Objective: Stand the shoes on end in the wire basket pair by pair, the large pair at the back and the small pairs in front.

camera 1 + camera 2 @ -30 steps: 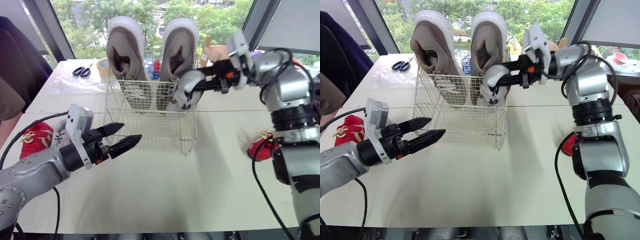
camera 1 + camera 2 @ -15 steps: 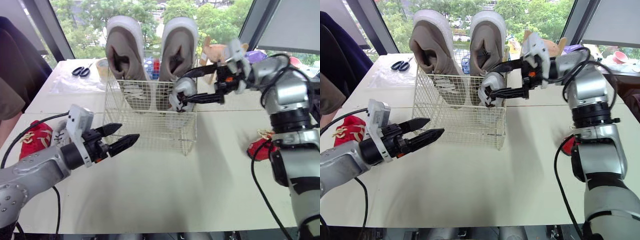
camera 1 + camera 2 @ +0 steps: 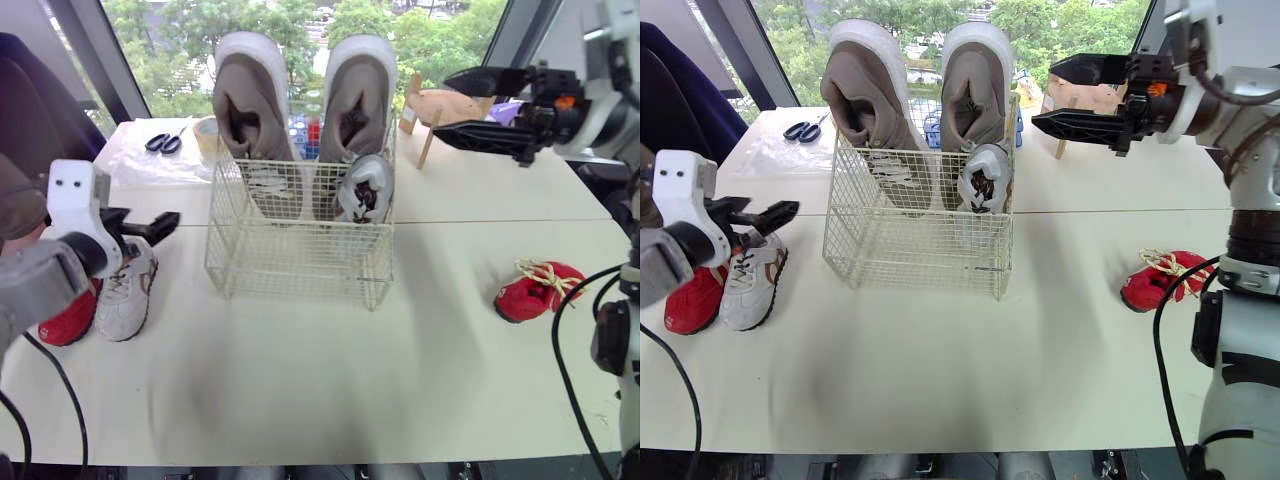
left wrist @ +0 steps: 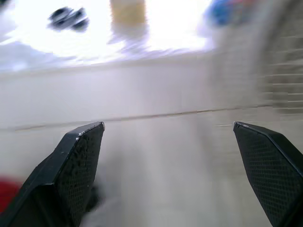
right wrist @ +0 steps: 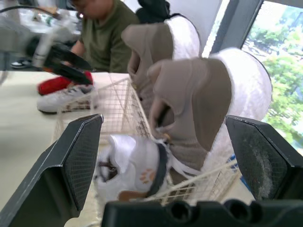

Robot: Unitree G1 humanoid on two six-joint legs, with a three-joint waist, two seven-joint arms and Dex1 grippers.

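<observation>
The wire basket [image 3: 290,262] stands mid-table. A large taupe pair [image 3: 250,110] stands on end along its back. One small white shoe [image 3: 365,188] stands against the right-hand large shoe, at the basket's right side. My right gripper [image 3: 442,103] hangs open and empty, up and to the right of the basket. Its partner, a small white shoe [image 3: 125,290], lies on the table at the left beside a red shoe [image 3: 68,318]. My left gripper [image 3: 160,224] is open just above them, holding nothing. Another red shoe [image 3: 535,290] lies at the right.
Scissors [image 3: 165,142] and a tape roll [image 3: 207,130] lie on a plastic sheet at the back left. A wooden stand [image 3: 432,108] is behind the basket to the right. A person in a green shirt [image 5: 102,33] sits at the table's left.
My right gripper opened, let the small white shoe go in the basket and drew back to the right. My left arm swung left, over the shoes on the table.
</observation>
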